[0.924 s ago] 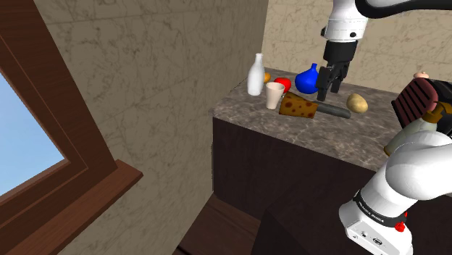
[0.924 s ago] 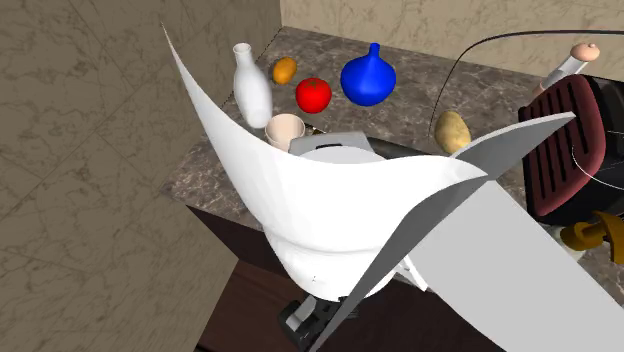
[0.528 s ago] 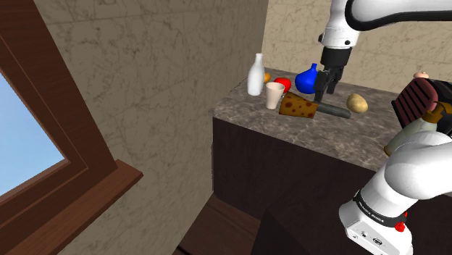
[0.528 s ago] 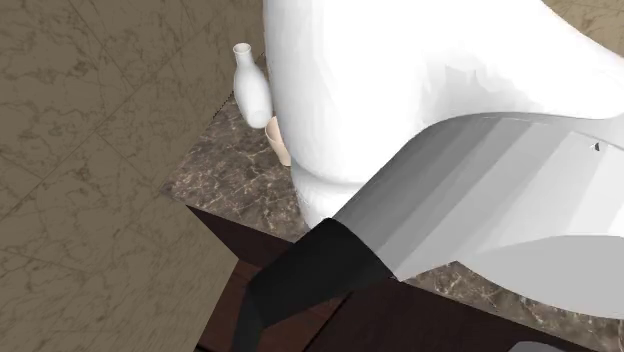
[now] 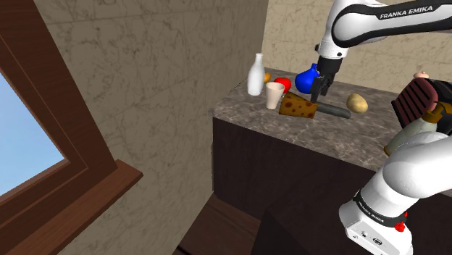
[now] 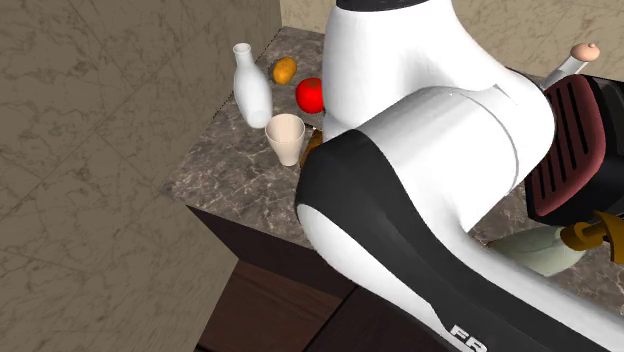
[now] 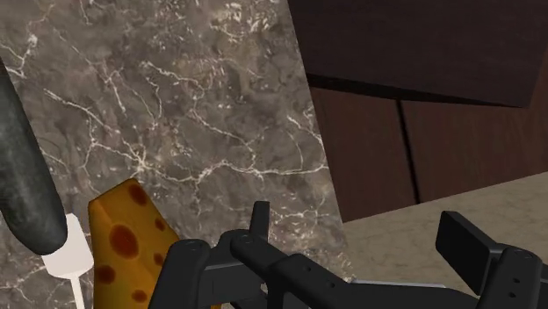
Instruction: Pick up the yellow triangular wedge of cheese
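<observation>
the white arm [image 6: 420, 110] looms over a marble counter [image 6: 220, 170] bearing a bottle [image 6: 252, 88], cup [image 6: 285, 138] and red fruit [image 6: 310, 95].

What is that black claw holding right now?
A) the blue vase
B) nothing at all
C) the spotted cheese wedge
B: in the wrist view the gripper has its fingers apart with nothing between them, and the cheese wedge lies on the counter off to one side of them.

White arm [image 5: 377, 18] stretched forward, wrist [image 5: 331, 45] angled downward, black jaws apart.
</observation>
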`<action>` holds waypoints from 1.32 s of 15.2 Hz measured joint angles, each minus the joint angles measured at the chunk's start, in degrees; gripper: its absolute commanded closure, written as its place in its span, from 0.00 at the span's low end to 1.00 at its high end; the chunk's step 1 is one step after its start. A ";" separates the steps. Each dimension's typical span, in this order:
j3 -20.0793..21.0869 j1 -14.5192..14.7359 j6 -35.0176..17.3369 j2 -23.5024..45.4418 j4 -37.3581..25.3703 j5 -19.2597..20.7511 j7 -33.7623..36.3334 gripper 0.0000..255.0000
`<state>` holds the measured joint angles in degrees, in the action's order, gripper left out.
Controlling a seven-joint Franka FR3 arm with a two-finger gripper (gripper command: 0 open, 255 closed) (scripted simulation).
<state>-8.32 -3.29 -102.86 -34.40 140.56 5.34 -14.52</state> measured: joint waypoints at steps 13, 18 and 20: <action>-12.03 -1.13 -19.55 23.30 -7.97 -2.16 -17.82 0.00; -14.92 -1.77 -23.48 33.51 -14.77 -7.50 -25.99 0.00; -15.01 -1.84 -24.83 34.92 -14.84 -8.35 -26.88 0.00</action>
<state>-23.33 -5.13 -127.69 0.52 125.73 -3.01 -41.40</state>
